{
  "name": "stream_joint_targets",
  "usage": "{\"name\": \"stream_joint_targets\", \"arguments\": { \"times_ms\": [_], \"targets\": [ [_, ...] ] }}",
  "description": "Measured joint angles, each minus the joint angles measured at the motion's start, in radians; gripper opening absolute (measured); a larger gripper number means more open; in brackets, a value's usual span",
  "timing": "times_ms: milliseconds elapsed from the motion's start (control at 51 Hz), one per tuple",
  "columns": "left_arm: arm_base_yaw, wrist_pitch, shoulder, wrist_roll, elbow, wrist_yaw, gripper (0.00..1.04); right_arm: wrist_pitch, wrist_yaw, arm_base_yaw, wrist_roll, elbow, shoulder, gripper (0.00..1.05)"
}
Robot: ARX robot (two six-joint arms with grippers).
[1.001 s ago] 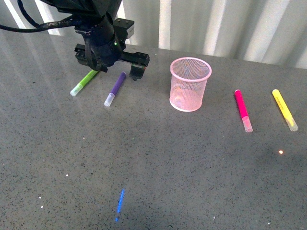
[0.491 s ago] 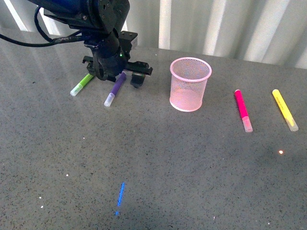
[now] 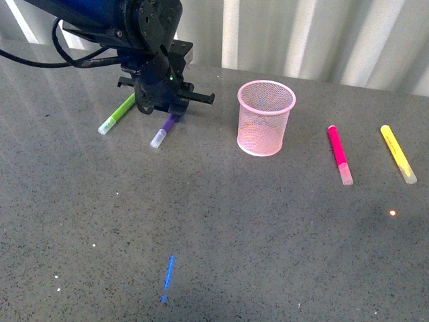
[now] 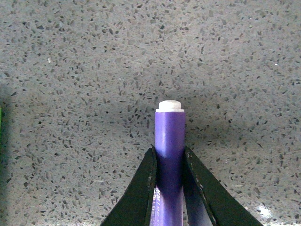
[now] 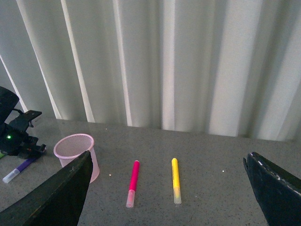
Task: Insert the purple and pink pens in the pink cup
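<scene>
My left gripper is down at the far left of the grey table, shut on the purple pen, whose pale cap sticks out toward me. In the left wrist view the purple pen sits between the two black fingers. The pink cup stands upright to the right of it, empty. The pink pen lies flat right of the cup; it also shows in the right wrist view. My right gripper is open and empty, held high; it is out of the front view.
A lime green pen lies just left of my left gripper. A yellow pen lies at the far right, beside the pink pen. A white curtain hangs behind the table's back edge. A blue light streak marks the near table.
My left gripper has come down over the purple pen and shut on its body. The pen's cap end has shifted slightly. The other pens and the cup have not moved.
</scene>
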Motion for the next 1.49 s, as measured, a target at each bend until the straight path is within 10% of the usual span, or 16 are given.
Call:
{"name": "stream_joint_targets", "arguments": {
  "times_ms": [864,1492],
  "targets": [
    [0.02,0.856,-0.519,-0.187,-0.657,-0.036,0.12,0.0,0.0,0.0,0.0,0.0,0.0,0.98],
    [-0.225,1.358,-0.436,-0.38,-0.78,-0.055,0.12,0.0,0.0,0.0,0.0,0.0,0.0,0.98]
  ]
}}
